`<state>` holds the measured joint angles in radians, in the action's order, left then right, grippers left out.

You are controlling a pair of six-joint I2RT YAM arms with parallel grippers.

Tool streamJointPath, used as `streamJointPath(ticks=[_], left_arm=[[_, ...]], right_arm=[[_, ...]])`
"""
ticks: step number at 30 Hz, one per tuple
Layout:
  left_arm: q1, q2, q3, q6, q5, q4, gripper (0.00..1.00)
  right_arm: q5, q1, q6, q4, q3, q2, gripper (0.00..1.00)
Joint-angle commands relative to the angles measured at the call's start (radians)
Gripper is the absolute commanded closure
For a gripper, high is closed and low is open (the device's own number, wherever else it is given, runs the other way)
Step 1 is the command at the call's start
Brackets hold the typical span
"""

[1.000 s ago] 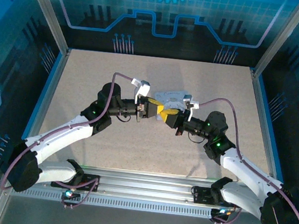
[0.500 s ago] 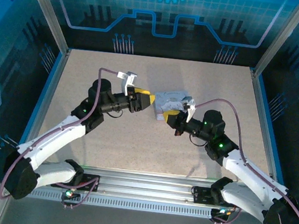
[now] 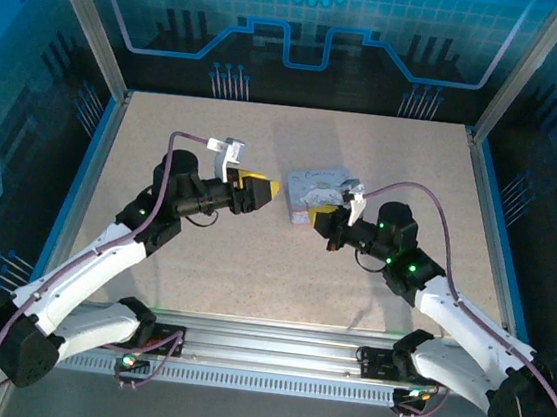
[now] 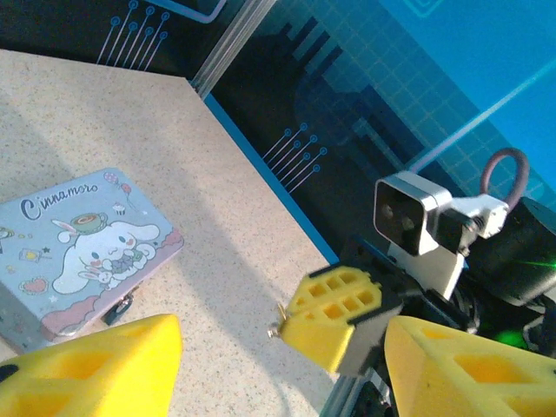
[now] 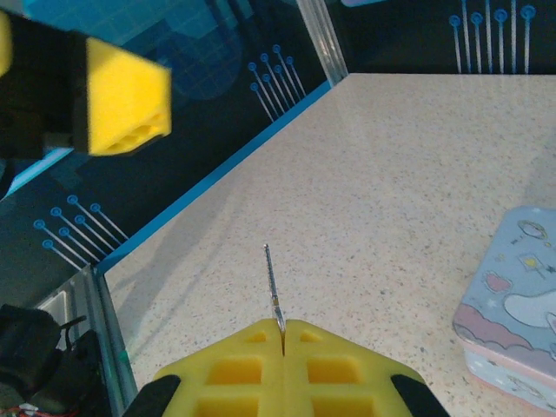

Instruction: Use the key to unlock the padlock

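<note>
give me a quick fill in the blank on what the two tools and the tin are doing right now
1. The thin dark metal key sticks out of the right tool, which is ___.
2. The left tool holds nothing and is ___.
3. The pastel lilac-blue rectangular tin lies on the table with its cartoon lid facing ___.
Missing words: shut; open; up.

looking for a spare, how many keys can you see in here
1. A thin dark metal key sticks out from between the shut yellow fingers of the right gripper. Another could be hidden behind the lilac-blue rectangular tin.
</note>
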<state>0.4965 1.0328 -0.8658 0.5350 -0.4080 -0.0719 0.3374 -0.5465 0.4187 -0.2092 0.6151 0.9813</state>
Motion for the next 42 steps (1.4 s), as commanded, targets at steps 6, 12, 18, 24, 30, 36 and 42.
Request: streamJointPath(ticks=[6,12,18,24,30,36,42], left_arm=[[0.009,0.094,0.047,0.053,0.018,-0.049,0.22],[0.070,0.311,-0.053,0.042,0.038,-0.051,0.21],[0.137,0.573,-0.279,0.011,0.050,0.012,0.21],[0.197,0.852,-0.617,-0.077,0.148,0.230,0.21],[0.228,1.056,-0.878,-0.126,0.223,0.376,0.22],[0.241,1.175,-1.012,-0.157,0.240,0.444,0.22],[0.257,1.244,-1.078,-0.170,0.222,0.477,0.22]], right_arm=[[0.074,0.143,0.088,0.075,-0.035,-0.007,1.00],[-0.011,0.275,0.036,0.362,-0.012,-0.136,1.00],[-0.158,0.357,-0.023,0.637,0.032,-0.292,1.00],[-0.238,0.364,-0.006,0.739,0.039,-0.401,1.00],[-0.256,0.370,-0.003,0.776,0.040,-0.425,1.00],[-0.252,0.371,0.010,0.764,0.025,-0.417,1.00],[-0.236,0.371,0.021,0.755,0.013,-0.410,1.00]])
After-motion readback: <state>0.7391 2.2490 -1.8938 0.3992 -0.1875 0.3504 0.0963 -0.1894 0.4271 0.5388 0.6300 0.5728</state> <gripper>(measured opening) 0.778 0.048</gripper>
